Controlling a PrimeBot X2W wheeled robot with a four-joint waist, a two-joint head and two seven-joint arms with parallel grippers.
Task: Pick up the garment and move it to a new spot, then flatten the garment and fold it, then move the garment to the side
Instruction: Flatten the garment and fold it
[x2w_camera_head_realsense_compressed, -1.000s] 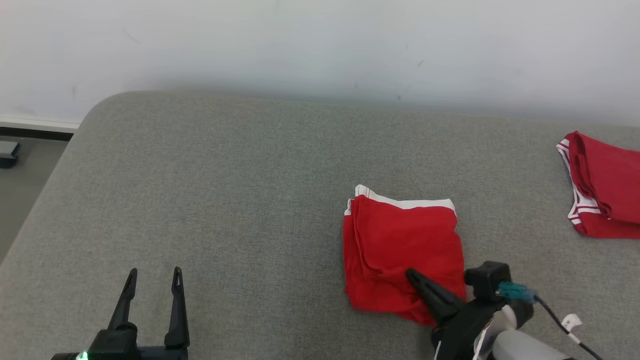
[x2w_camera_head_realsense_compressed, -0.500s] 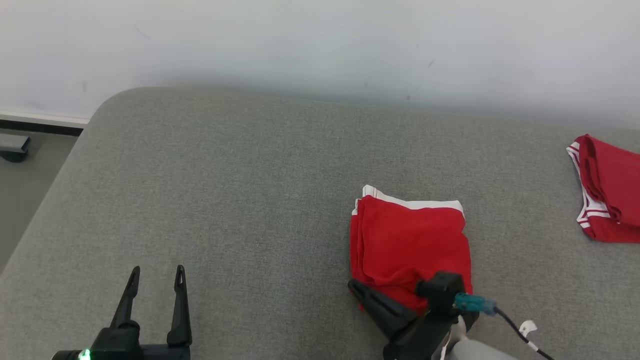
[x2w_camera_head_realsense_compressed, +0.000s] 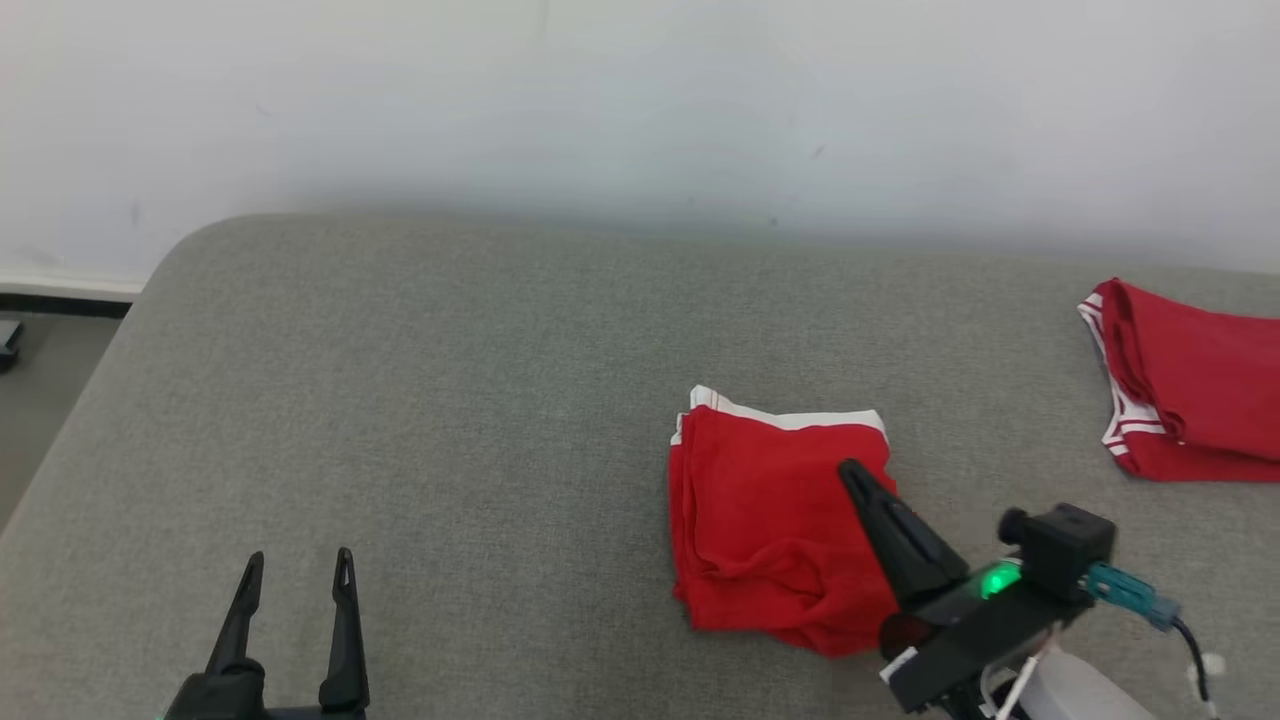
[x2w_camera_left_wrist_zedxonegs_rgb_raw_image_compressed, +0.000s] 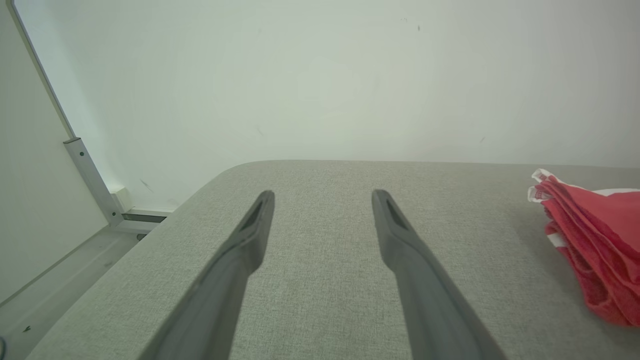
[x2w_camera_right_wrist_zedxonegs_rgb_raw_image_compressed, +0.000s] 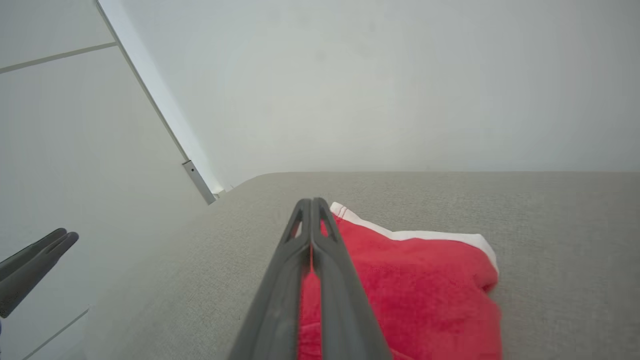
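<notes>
No readable text, labels, brands, numbers or signs anywhere in view.

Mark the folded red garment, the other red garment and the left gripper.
folded red garment (x2w_camera_head_realsense_compressed: 760, 510): head view, middle of its top layer.
other red garment (x2w_camera_head_realsense_compressed: 1200, 385): head view, middle of its red cloth.
left gripper (x2w_camera_head_realsense_compressed: 299, 558): head view, midway between its open fingertips.

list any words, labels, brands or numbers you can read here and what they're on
No text can be read.
The folded red garment has a plain white band, no print.
The second red garment has white stripes only.
A small white tag beside the right gripper is too small to read.
</notes>
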